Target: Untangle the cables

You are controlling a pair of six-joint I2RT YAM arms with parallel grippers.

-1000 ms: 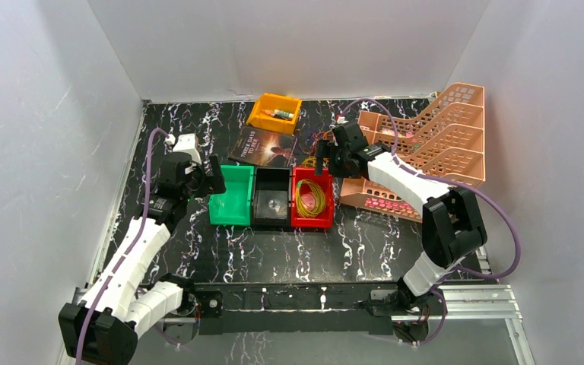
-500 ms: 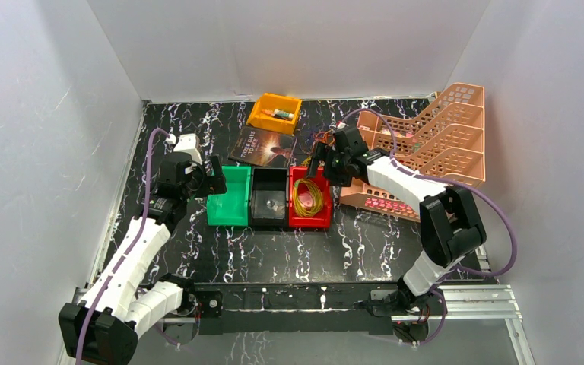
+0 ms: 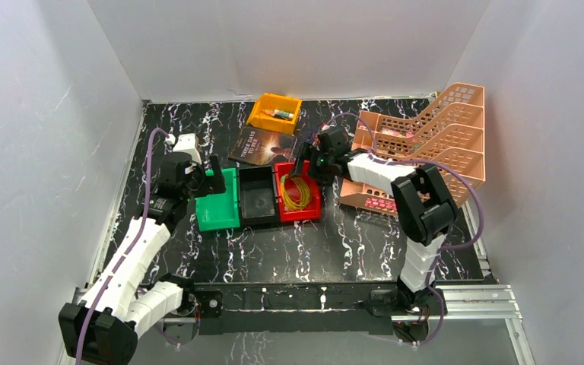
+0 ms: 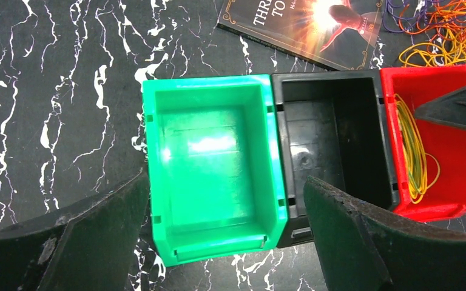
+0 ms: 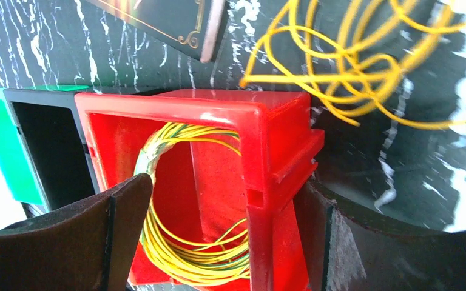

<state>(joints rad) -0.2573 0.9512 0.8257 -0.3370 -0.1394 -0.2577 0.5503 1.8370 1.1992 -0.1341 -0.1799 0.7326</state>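
Note:
A loose tangle of yellow, orange and purple cables [image 4: 443, 30] lies on the table behind the red bin [image 4: 455, 200]; its yellow loops [image 5: 352, 60] show in the right wrist view. A coil of yellow cable [image 5: 176, 242] lies inside the red bin [image 3: 309, 199]. My right gripper [image 5: 227, 188] is open and straddles that bin's side wall, one finger [image 5: 67, 242] inside, the other outside. In the top view the right gripper [image 3: 308, 163] hides most of the tangle. My left gripper [image 4: 224, 182] is open high over the left side of the green bin [image 4: 209, 163], also seen from above [image 3: 205, 176].
Green, black [image 3: 258, 198] and red bins stand joined in a row. A book [image 3: 262, 146] lies behind them, and a yellow-orange bin [image 3: 274, 112] with small items sits farther back. Peach stacked trays [image 3: 426, 144] fill the right side. White walls enclose the table.
The right gripper has moved left and down onto the red bin's wall, and the row of bins has slid left toward the left gripper. The left arm has stayed put.

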